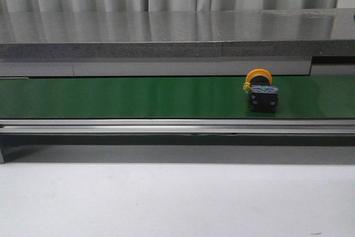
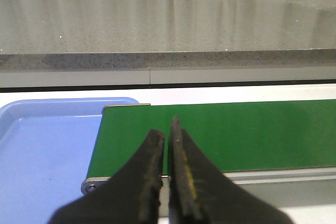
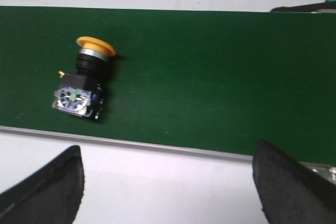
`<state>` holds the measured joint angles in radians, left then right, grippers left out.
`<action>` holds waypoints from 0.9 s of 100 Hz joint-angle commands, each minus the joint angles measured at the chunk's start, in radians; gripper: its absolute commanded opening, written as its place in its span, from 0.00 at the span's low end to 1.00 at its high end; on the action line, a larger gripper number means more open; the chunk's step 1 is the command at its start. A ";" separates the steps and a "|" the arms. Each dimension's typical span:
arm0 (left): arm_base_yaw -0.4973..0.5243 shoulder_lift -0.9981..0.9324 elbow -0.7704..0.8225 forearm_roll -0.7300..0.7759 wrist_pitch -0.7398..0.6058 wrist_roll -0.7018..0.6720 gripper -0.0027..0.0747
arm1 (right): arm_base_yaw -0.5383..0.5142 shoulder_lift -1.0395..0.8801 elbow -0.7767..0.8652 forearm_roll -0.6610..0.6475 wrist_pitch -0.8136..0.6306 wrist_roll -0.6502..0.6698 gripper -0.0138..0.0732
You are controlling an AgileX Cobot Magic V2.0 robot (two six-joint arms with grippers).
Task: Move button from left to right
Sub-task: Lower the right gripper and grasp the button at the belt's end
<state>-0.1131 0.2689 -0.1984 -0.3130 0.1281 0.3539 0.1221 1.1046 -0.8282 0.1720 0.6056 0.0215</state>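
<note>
The button [image 1: 260, 90] lies on its side on the green conveyor belt [image 1: 138, 97], toward the belt's right part, with its orange-yellow cap facing the far wall and its black body toward me. In the right wrist view the button [image 3: 84, 80] rests on the belt [image 3: 220, 77]. My right gripper [image 3: 168, 156] is open and empty over the white table, short of the belt's near rail and off to one side of the button. My left gripper [image 2: 166, 127] is shut on nothing in front of the belt's left end [image 2: 236, 129]. Neither gripper shows in the front view.
A blue tray [image 2: 42, 145] lies just past the belt's left end. A grey stone ledge [image 1: 166, 31] runs behind the belt along its whole length, with curtains behind it. A metal rail [image 1: 166, 126] edges the belt's near side, with white table [image 1: 177, 198] in front.
</note>
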 commanded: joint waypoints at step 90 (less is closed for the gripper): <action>-0.007 0.005 -0.030 -0.013 -0.082 -0.004 0.04 | 0.091 0.424 -0.198 -0.127 -0.118 -0.056 0.85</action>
<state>-0.1131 0.2689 -0.1984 -0.3130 0.1281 0.3539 0.2127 1.5516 -0.9949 0.0732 0.5374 -0.0268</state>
